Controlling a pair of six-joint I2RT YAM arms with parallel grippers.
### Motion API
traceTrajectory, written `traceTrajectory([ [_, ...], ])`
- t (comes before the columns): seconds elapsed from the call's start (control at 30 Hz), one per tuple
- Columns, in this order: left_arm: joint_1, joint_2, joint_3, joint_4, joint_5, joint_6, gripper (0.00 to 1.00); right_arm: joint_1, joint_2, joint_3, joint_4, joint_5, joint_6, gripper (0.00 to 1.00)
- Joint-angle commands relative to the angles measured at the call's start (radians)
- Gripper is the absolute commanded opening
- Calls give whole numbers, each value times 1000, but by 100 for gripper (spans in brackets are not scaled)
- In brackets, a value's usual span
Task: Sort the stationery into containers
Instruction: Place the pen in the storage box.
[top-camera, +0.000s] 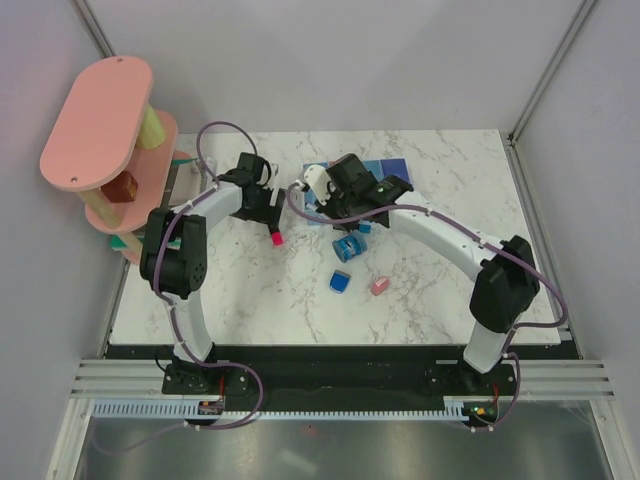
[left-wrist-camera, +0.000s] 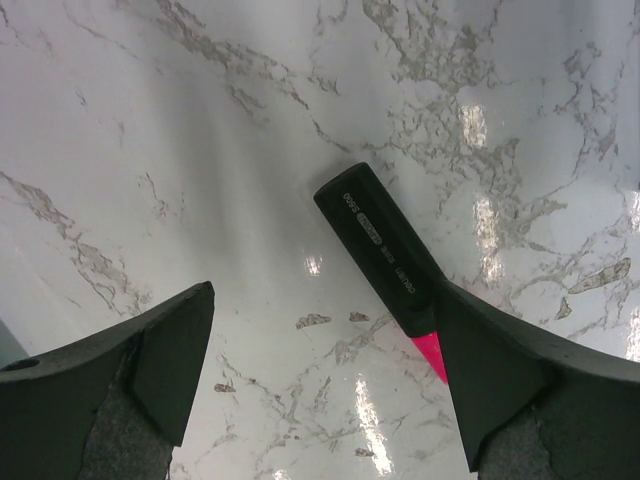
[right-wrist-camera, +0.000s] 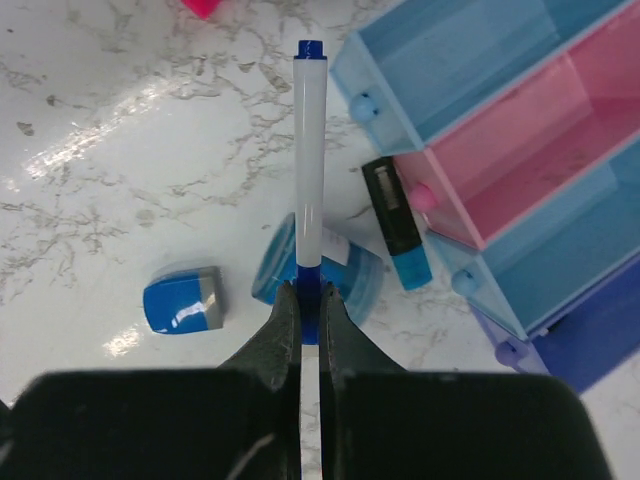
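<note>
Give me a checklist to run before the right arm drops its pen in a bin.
1. Right gripper shut on the pen: ok.
2. Pen over a bin: not ok, the wrist view shows it beside the light blue bin.
3. Light blue bin and pink bin open-topped: ok.
4. Left gripper open: ok.
5. Pink-capped marker centred between its fingers: not ok, it lies by one finger.

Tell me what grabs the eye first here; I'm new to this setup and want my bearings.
The right gripper is shut on a thin white pen, pointing it out beside the row of pastel bins. The left gripper is open over a black marker with a pink cap lying on the marble table. A tall pink tiered tower stands at the table's far left.
</note>
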Motion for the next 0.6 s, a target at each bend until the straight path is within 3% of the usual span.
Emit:
traceTrajectory([
  [0.0, -10, 23, 66, -23, 14, -31, 97, -56, -63, -18, 9, 50, -52, 0],
  [0.3, -25, 37, 104, -121, 127, -99, 97, -232, -99, -32, 80, 78, -108, 0],
  [0.57, -89, 81, 118, -141, 91, -91, 97, -432, 39, 46, 155, -37, -124, 0],
])
